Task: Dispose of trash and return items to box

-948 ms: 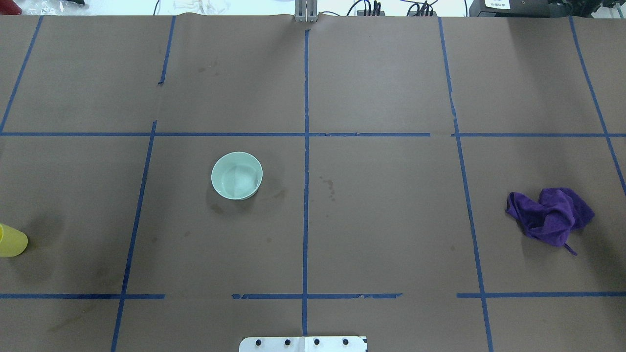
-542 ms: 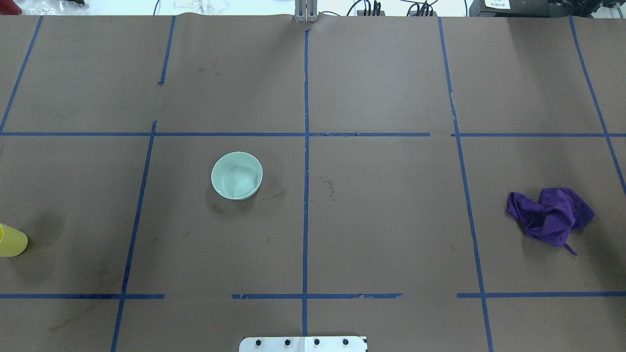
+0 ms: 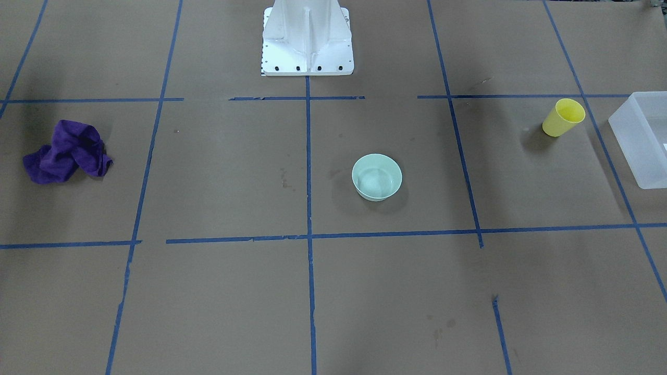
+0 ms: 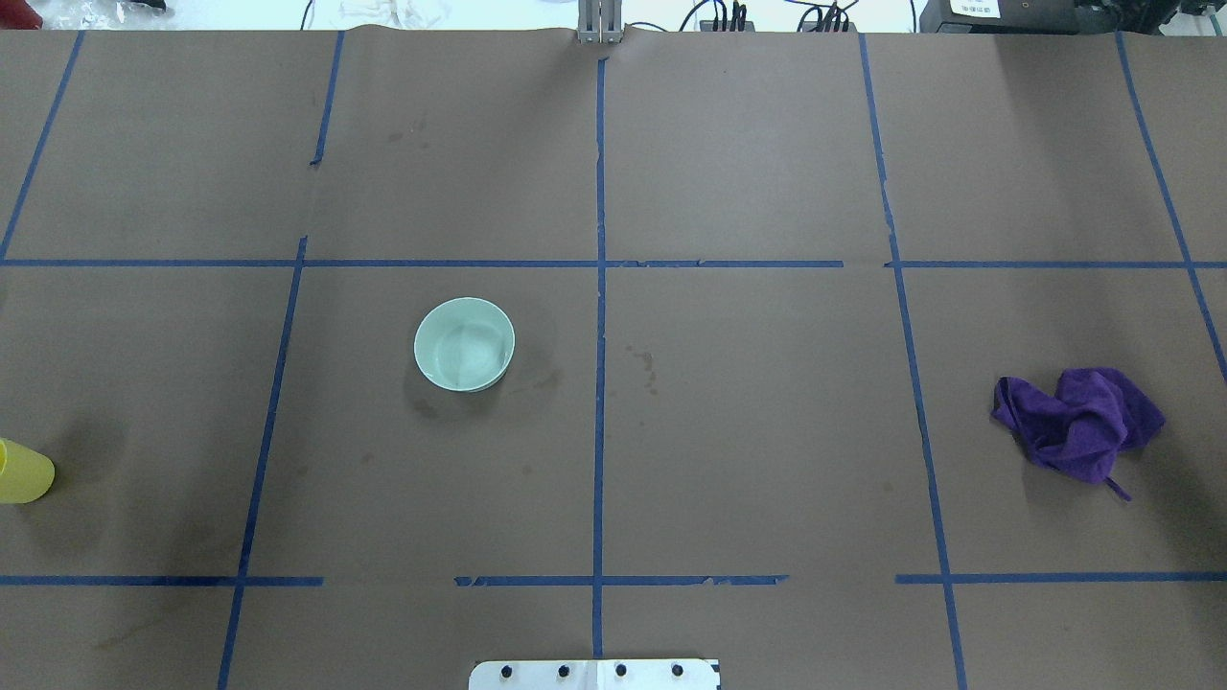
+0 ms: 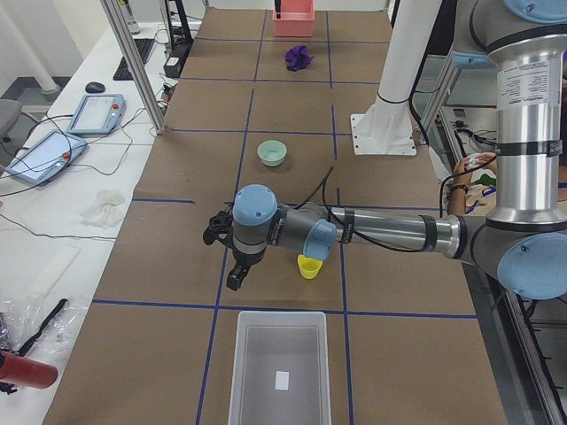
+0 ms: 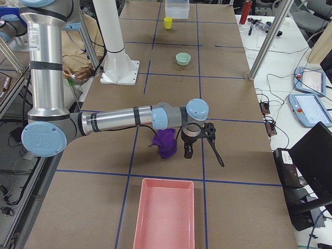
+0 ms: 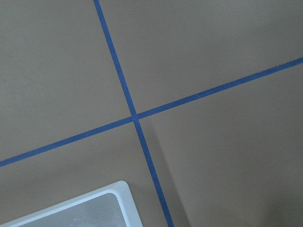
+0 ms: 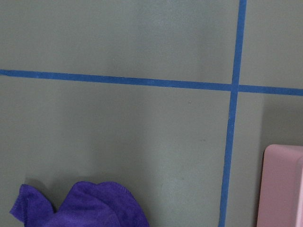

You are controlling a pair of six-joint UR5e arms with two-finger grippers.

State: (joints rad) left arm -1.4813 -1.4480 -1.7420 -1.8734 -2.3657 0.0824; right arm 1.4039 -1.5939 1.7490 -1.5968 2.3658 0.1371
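I judge nothing is done yet. The cup stands near the box at the table's left end and the bowl near the middle, neither inside. The purple cloth lies toward the right end. For my left gripper and right gripper, I cannot tell how open the fingers are.

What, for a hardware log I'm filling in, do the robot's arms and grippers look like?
Both the left arm and right arm are silver-grey metal tubes with rounded grey joints, pale blue end caps and thin black bands. A black cable loops off the left arm. The left gripper and right gripper are black; finer details are too small to tell.
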